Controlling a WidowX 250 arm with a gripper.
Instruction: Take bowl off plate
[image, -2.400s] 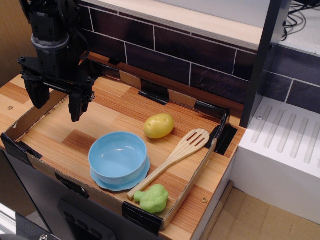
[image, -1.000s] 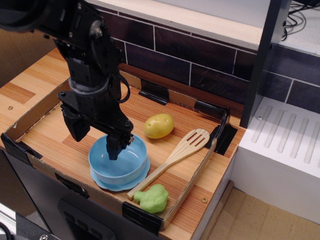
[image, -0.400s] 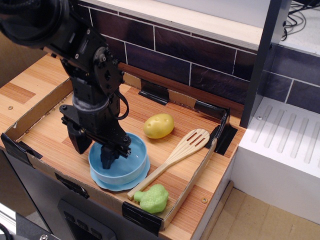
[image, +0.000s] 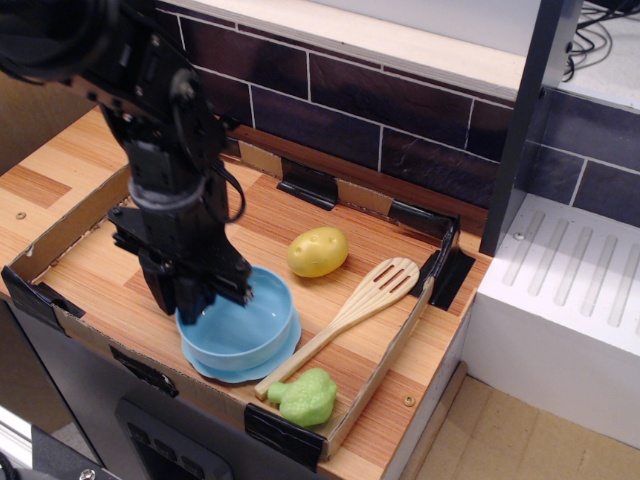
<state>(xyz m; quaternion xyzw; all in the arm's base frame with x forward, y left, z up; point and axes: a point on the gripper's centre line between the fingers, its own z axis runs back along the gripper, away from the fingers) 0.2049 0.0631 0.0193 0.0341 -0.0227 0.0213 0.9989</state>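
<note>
Bowl (image: 245, 335) and plate (image: 235, 370) sit stacked at the front of the wooden surface (image: 300, 215), and we see the plate's wavy rim peeking out beneath the bowl, which looks slightly tilted. Our gripper (image: 195, 290) is clamped on the bowl's left rim, its dark fingers (image: 215, 290) pressed close together over the wall. Behind the bowl we see a potato (image: 318, 251); to its right a wooden spatula (image: 345, 320) lies slantwise, with a green toy broccoli by its handle end, all inside a shallow cardboard tray (image: 385, 365).
</note>
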